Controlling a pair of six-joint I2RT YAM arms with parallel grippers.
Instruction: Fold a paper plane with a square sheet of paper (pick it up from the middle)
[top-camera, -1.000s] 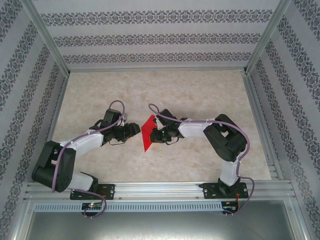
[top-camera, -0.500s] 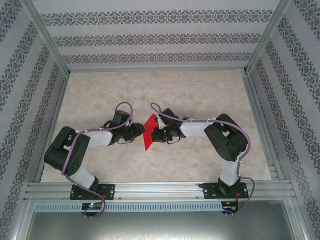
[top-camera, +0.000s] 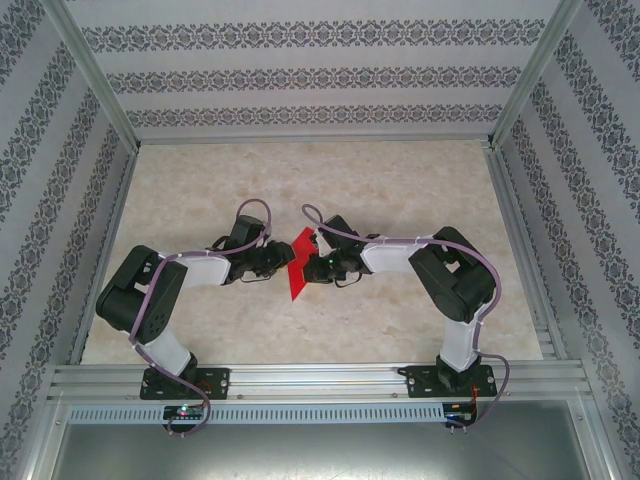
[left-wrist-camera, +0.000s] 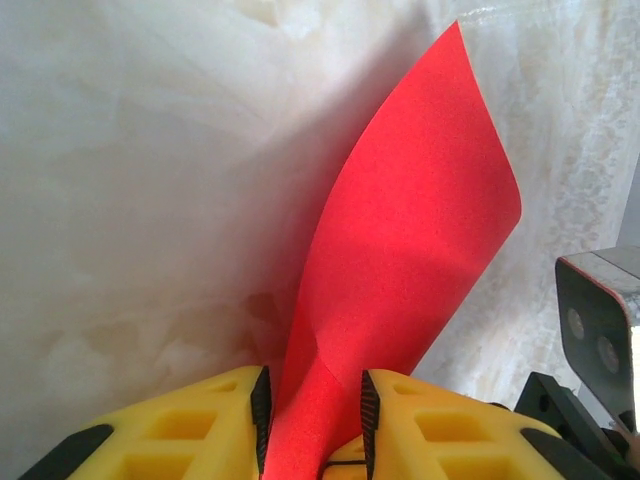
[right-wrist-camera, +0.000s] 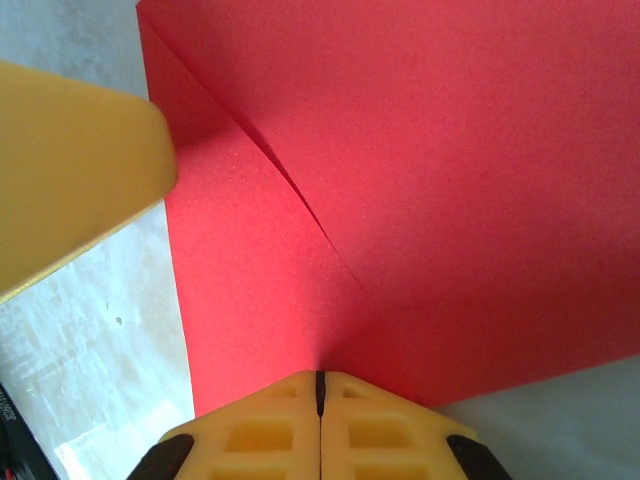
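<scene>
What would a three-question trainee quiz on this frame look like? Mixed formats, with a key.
1. True or false: the right pincer is shut on the red paper.
2. Pick one. Relative to the left pincer, the paper is:
A) between its pads, which stand apart
B) lying flat, well away from it
C) crumpled under the arm's base
3. Short answer: is the paper lying flat on the table or held up off it?

Key
1. True: the jaws meet, and the sheet comes out from between them.
2. A
3. Held up, between the two pincers.
</scene>
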